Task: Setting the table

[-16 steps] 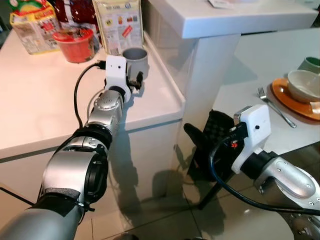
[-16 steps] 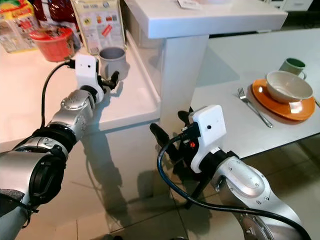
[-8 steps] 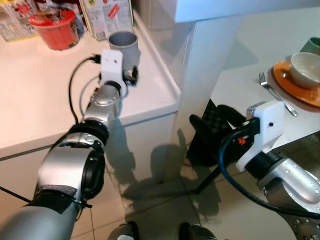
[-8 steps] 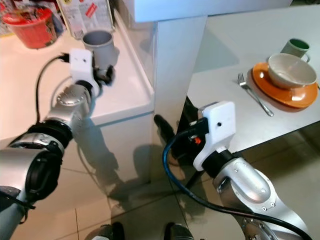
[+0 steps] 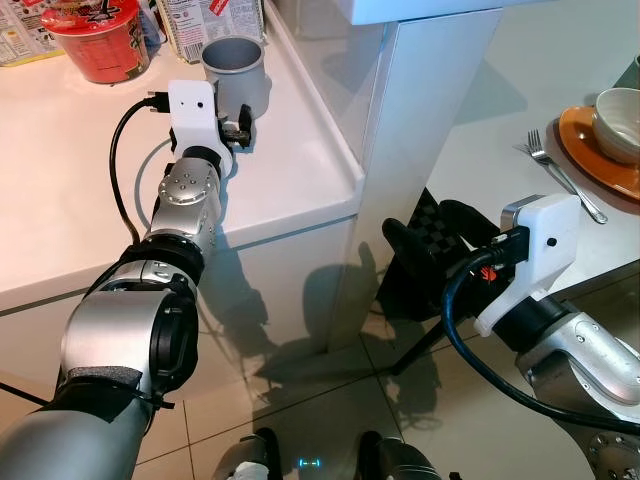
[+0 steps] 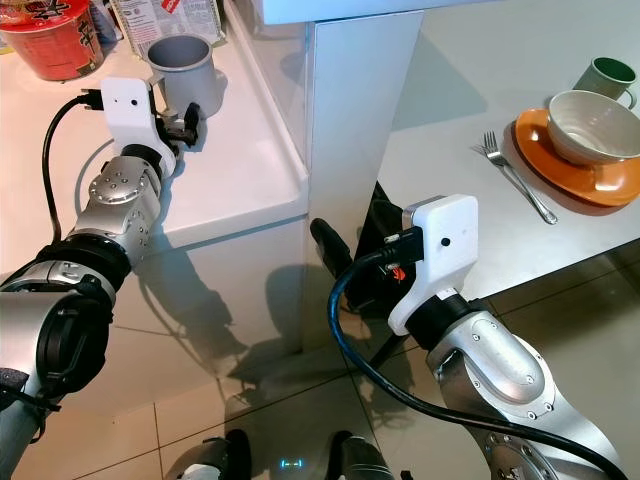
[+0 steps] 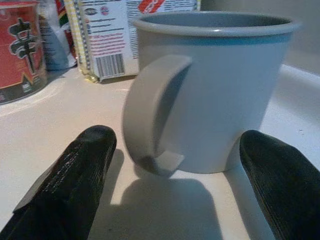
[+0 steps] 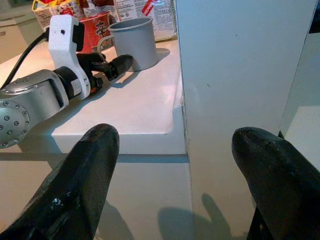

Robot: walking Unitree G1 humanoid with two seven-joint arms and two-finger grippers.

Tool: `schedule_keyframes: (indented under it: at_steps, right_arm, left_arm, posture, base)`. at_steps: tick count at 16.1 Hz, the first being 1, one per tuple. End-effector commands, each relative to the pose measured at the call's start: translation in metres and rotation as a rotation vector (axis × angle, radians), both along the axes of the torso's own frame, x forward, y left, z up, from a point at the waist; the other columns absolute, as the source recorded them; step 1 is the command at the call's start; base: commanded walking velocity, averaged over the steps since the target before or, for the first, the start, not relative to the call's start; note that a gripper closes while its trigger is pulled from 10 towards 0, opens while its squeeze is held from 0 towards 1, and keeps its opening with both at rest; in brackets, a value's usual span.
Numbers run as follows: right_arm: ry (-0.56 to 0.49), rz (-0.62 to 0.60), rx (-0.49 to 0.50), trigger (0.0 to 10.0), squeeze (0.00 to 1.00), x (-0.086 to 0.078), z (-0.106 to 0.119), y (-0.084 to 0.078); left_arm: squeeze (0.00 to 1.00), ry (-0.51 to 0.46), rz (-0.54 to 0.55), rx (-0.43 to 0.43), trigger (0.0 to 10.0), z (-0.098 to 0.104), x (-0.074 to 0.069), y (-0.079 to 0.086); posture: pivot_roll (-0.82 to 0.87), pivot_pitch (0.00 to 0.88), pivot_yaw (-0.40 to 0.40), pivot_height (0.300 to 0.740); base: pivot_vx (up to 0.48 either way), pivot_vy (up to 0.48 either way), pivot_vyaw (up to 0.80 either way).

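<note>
Left gripper [image 7: 175,165]: fingers spread wide, holding nothing, low over the white counter [image 5: 60,170] just short of the grey mug [image 7: 215,90].
Grey mug: upright on the counter straight ahead of the left fingertips, its handle [image 7: 152,112] turned toward them and lying between the two fingers, not yet touched.
Handle risk: closing here, the left finger [image 7: 75,170] would likely meet the handle before the body is seated, which could spin the mug or yield a weak pinch on the handle alone.
Push risk: driving forward without closing may shove the mug back into the packets behind it.
Counter edge: the mug stands near the raised lip [image 5: 320,130] on the pillar side; a sideways knock could tip it against that lip or over it.
Beyond the mug: a printed box [image 7: 115,35] and a red noodle cup [image 5: 95,35] stand close behind, so an overreach may topple them.
Right gripper [image 8: 175,170]: fingers apart, empty, held low beside the white pillar [image 5: 420,120], off to the right of the working hand.
Far right: the dining table [image 6: 450,130] with fork [image 6: 515,178], bowl [image 6: 590,115] on an orange plate [image 6: 570,170], and green cup [image 6: 605,75]; a carried mug must clear the pillar first.
</note>
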State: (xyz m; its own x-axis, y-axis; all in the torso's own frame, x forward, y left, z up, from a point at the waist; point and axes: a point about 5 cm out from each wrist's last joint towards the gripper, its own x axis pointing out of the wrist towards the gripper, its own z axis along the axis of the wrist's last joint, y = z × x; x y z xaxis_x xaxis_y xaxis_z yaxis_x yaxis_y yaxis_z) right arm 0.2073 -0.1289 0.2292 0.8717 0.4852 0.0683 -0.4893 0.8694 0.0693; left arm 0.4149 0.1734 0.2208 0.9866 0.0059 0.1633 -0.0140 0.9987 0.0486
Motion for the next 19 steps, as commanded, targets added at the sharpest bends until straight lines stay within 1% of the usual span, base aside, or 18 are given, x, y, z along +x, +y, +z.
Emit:
schedule_keyframes:
  at_steps: [1,2,10,19]
  right_arm:
    - [-0.001,0.004,0.007,10.0,0.0,-0.0032,0.0008,0.0001]
    - [-0.001,0.005,0.007,10.0,0.0,-0.0028,0.0007,0.0004]
    - [-0.005,0.006,0.013,10.0,0.0,0.0005,0.0,0.0028]
    - [-0.026,-0.009,0.023,10.0,0.0,0.0061,0.0003,0.0033]
  left_arm:
    - [0.0,-0.015,-0.017,-0.001,3.3,-0.0001,-0.0006,-0.0023]
    - [0.0,-0.021,-0.03,-0.005,0.0,0.0006,-0.0006,-0.0041]
    - [0.0,-0.055,-0.062,-0.035,0.0,0.0033,-0.0013,-0.0057]
    - [0.0,-0.045,-0.078,-0.051,0.0,0.0012,-0.0013,-0.0079]
  posture:
    - [-0.25,0.217,0.003,0.74]
    - [-0.25,0.215,0.002,0.74]
    - [-0.24,0.197,0.007,0.74]
    - [-0.24,0.17,0.028,0.74]
  base:
    - [0.0,0.0,0.0]
    - [0.0,0.0,0.0]
    - [0.0,0.0,0.0]
    - [0.0,0.0,0.0]
